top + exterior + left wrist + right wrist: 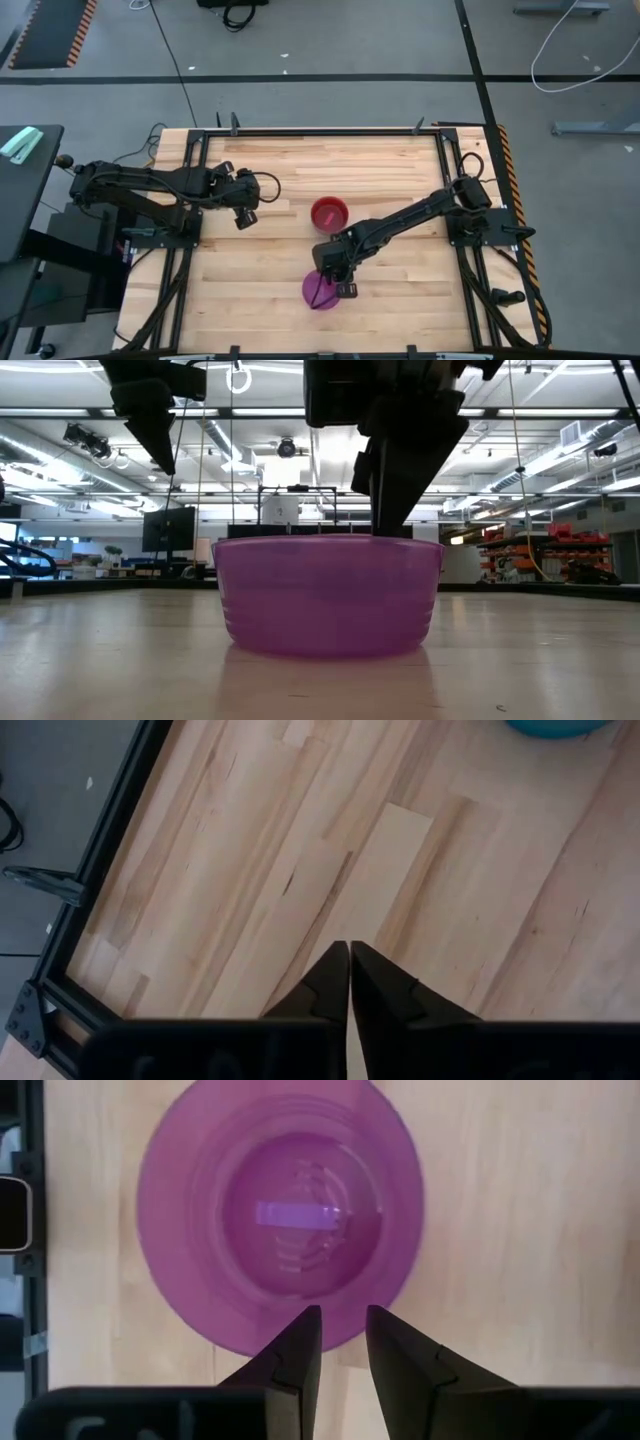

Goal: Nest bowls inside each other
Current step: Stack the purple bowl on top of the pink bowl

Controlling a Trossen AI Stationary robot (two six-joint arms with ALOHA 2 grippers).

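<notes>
A purple bowl [318, 290] stands upright on its base near the table's near edge; it also shows in the low view [328, 595] and the right wrist view [280, 1210]. A pink-red bowl [329, 213] stands upright at mid-table. My right gripper [346, 284] [343, 1330] points down over the purple bowl's right rim, its fingers a narrow gap apart. My left gripper [246, 216] [349, 965] hovers shut over bare wood left of the pink-red bowl. A teal-blue rounded edge [560, 725] shows in the left wrist view. No other bowl shows in the high view. My right gripper comes from above with both fingertips [303, 1325] over the purple bowl's rim on its right side [335, 1342]. In the low view the fingers [388, 510] reach down to about rim height. I cannot tell whether they touch it.
Bare wooden tabletop [260, 270] lies around both bowls. A black metal frame [448, 160] runs along the table's edges, with the arm bases at the left and right sides. The frame's corner [40, 1010] shows in the left wrist view.
</notes>
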